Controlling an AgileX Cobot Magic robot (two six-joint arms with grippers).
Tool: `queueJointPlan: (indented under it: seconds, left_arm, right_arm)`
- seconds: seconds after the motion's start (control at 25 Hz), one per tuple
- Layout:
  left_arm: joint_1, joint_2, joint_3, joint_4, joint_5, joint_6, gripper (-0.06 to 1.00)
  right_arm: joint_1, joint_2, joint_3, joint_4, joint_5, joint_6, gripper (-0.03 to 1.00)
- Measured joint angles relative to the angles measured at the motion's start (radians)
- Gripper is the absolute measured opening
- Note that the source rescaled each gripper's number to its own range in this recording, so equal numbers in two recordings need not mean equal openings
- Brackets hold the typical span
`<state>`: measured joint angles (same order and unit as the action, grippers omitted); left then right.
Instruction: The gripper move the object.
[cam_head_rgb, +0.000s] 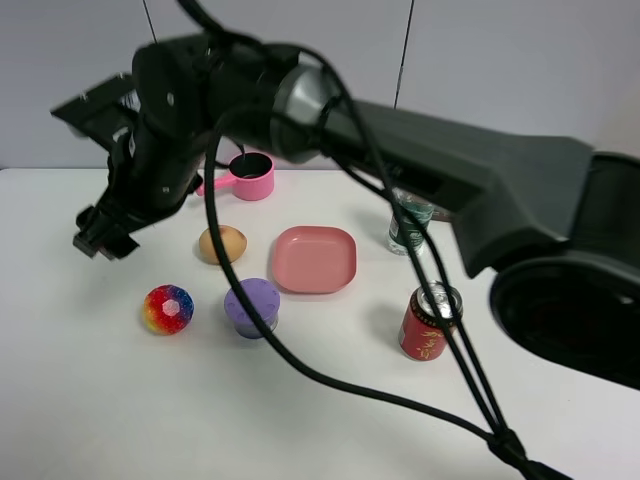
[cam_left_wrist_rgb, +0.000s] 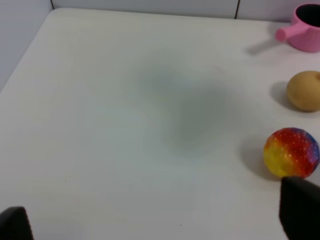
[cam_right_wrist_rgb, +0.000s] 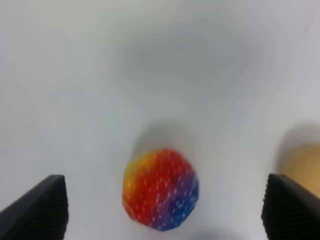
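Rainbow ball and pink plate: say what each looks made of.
The rainbow ball: probably plastic or rubber, glittery; tiny sparkling flecks over a faceted surface. The pink plate: likely plastic, smooth satin finish; uniform colour, soft rounded rim, dull highlights.

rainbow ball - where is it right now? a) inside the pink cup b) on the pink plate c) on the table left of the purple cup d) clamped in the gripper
c: the rainbow ball sits on the white table just left of the purple cup, and the right gripper is open and clear of it.
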<state>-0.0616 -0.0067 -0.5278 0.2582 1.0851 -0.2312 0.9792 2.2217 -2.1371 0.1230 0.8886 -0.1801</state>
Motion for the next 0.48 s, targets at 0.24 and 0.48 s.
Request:
queueJointPlan:
  seconds: [0.24,0.48]
  left_arm:
    - [0.0,0.0,0.0,0.0,0.0,0.0,1.0]
    - [0.0,0.0,0.0,0.0,0.0,0.007,1.0]
  right_arm:
    - [-0.015,-0.198,0.0,-0.234,-0.009,0.111,0.78]
    - [-0.112,-0.323,0.0,-0.501,0.166,0.263,0.78]
